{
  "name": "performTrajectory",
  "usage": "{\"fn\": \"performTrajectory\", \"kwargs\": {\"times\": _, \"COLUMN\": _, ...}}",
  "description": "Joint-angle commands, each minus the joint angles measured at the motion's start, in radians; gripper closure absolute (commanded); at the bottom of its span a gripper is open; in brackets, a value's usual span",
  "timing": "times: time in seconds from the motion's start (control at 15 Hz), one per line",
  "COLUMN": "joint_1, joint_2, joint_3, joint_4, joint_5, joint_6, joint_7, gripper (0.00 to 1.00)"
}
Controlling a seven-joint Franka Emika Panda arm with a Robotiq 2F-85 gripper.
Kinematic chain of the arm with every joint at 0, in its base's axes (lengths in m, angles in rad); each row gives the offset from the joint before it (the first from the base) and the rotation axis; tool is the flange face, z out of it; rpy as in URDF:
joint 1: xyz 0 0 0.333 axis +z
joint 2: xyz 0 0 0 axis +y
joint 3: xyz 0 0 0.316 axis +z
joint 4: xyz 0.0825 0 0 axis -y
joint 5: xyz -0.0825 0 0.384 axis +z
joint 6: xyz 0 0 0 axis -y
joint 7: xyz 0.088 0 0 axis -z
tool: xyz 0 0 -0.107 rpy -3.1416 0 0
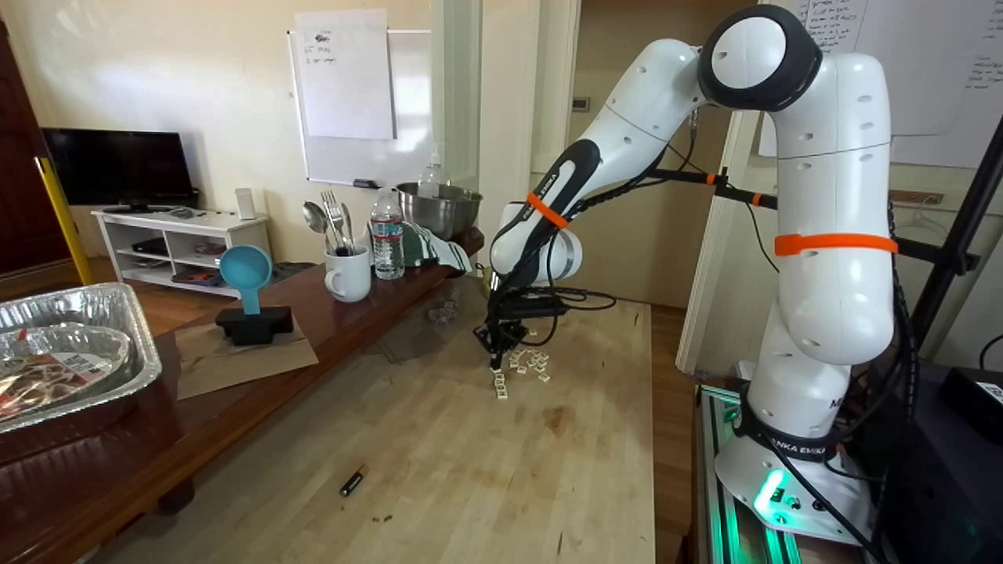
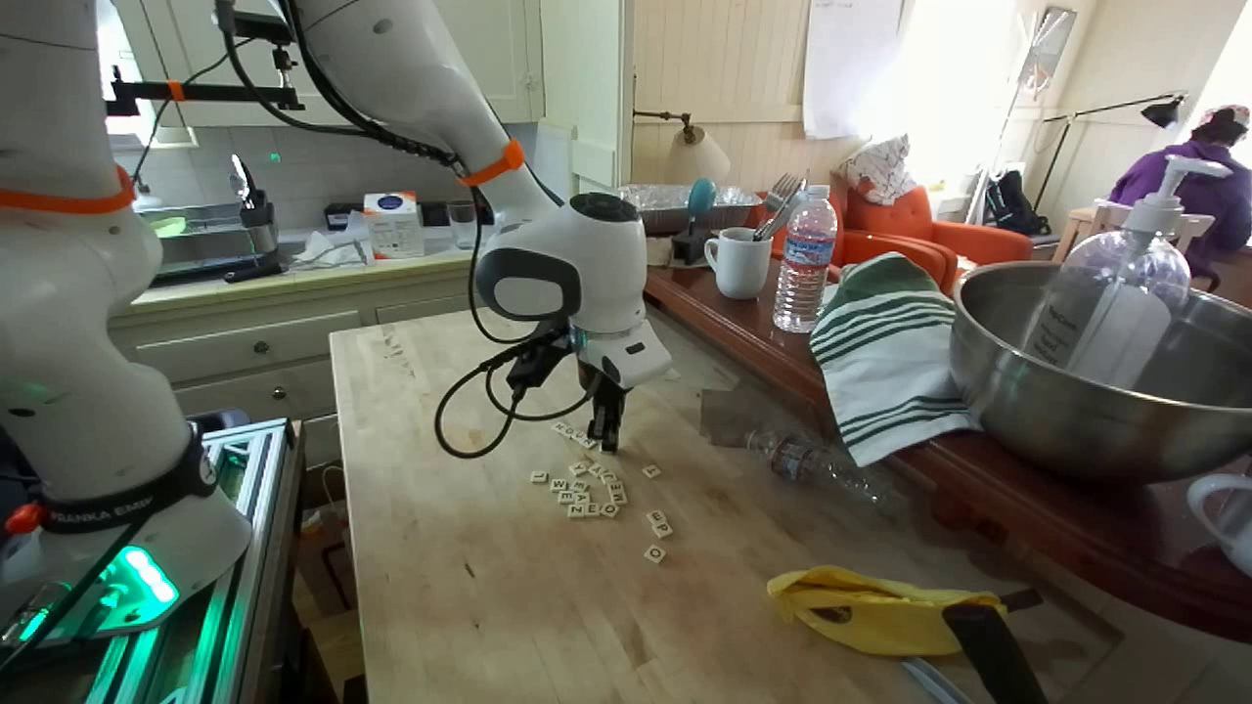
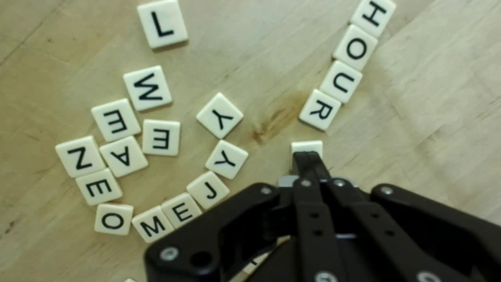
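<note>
My black gripper (image 3: 307,154) is shut, its fingertips pressed together with nothing seen between them. They sit right over a white tile (image 3: 306,146), mostly covering it, so its letter is hidden; contact looks likely. Just beyond, a slanted row of tiles spells HOUR: H (image 3: 373,15), O (image 3: 355,47), U (image 3: 341,81) and R (image 3: 320,109). A small gap separates R from the covered tile. To the left lie loose letter tiles, among them L (image 3: 163,24), W (image 3: 148,88) and J (image 3: 208,190). Both exterior views show the gripper (image 1: 495,365) pointing down at the tabletop beside the tiles.
A battery (image 1: 353,482) lies on the wooden table (image 1: 470,486). Along one side runs a raised dark ledge (image 1: 345,333) with a mug (image 1: 349,274), a water bottle (image 1: 388,239) and a steel bowl (image 2: 1056,411). A yellow bag (image 2: 871,611) and a clear bottle (image 2: 807,460) lie below it.
</note>
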Motion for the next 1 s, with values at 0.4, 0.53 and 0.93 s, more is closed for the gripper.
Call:
{"fn": "performTrajectory", "kwargs": {"times": 0.4, "joint_1": 0.044, "joint_2": 0.008, "joint_3": -0.037, "joint_4": -0.014, "joint_5": 0.072, "joint_6": -0.071, "joint_7": 0.191, "gripper": 1.00}}
{"fn": "performTrajectory", "kwargs": {"times": 0.53, "joint_1": 0.046, "joint_2": 0.007, "joint_3": -0.041, "joint_4": -0.013, "joint_5": 0.089, "joint_6": -0.075, "joint_7": 0.220, "gripper": 1.00}}
{"fn": "performTrajectory", "kwargs": {"times": 0.93, "joint_1": 0.049, "joint_2": 0.004, "joint_3": -0.047, "joint_4": -0.015, "joint_5": 0.125, "joint_6": -0.068, "joint_7": 0.275, "gripper": 1.00}}
